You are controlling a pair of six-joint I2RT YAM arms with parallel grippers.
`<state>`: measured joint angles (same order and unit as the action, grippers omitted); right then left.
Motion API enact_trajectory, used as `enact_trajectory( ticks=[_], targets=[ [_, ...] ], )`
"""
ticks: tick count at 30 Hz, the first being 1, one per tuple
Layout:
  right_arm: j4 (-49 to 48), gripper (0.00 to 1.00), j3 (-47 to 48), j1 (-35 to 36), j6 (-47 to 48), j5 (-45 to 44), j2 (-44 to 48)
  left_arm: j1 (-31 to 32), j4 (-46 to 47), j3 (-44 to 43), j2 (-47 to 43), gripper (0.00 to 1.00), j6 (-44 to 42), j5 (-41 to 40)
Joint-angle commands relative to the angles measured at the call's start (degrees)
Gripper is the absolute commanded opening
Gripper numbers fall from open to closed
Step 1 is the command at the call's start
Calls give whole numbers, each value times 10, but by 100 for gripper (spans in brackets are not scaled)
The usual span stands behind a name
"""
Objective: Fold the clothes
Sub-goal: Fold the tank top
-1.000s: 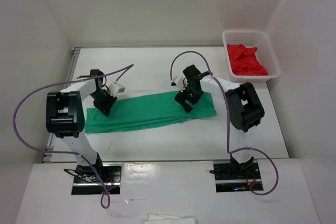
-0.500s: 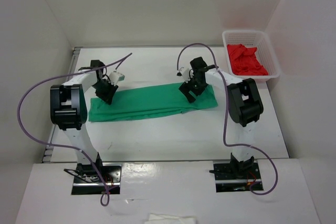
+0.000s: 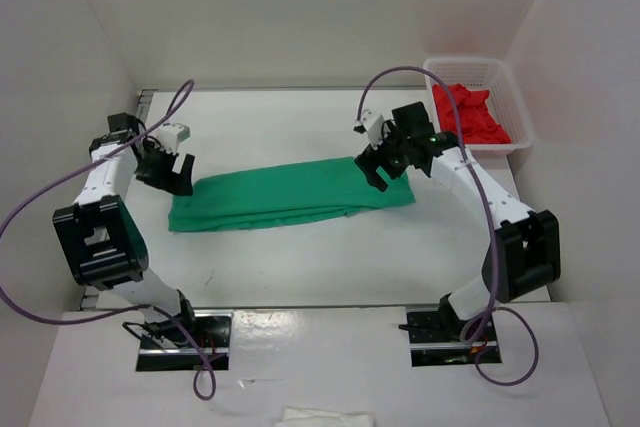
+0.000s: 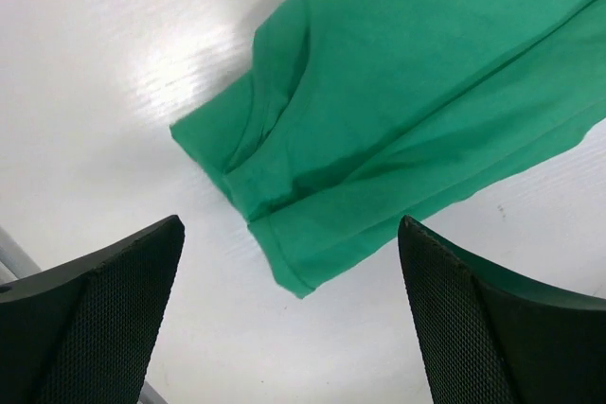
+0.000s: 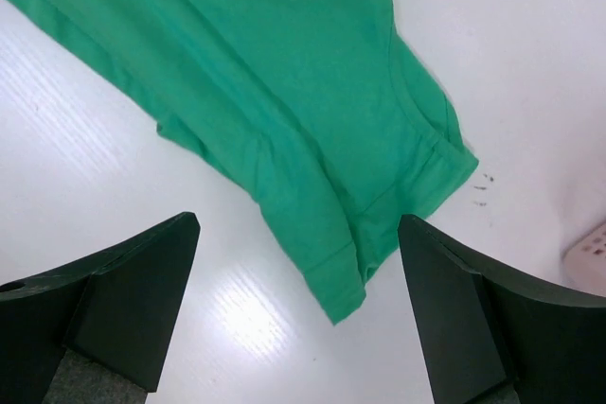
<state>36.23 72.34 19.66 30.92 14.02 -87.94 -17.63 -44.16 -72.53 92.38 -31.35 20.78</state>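
The clothes (image 3: 290,194), a green T-shirt folded into a long narrow strip, lie flat across the middle of the white table. My left gripper (image 3: 172,175) hovers just past the strip's left end, open and empty; its wrist view shows that end of the green fabric (image 4: 407,111) below, between the spread fingers (image 4: 95,319). My right gripper (image 3: 380,169) hangs open over the strip's right end, holding nothing. In the right wrist view the layered corner of the green fabric (image 5: 284,111) lies on the table between the wide-set fingers (image 5: 483,319).
A white basket (image 3: 512,93) with a red garment (image 3: 468,117) stands at the back right, close behind the right arm. White walls enclose the table on the left, back and right. Purple cables loop off both arms.
Both grippers have lifted off the shirt and drawn outward, the left one to the left, the right one to the right. The left jaws have opened. The strip has shifted slightly.
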Motion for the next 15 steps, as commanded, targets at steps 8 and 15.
enact_trajectory(
  ticks=[8,15],
  targets=[
    [-9,94,-62,-38,12,38,58,-120,-74,-13,154,92,-112,145],
    [-15,94,-68,-43,13,51,63,-145,-112,-43,220,91,-144,185]
  ],
)
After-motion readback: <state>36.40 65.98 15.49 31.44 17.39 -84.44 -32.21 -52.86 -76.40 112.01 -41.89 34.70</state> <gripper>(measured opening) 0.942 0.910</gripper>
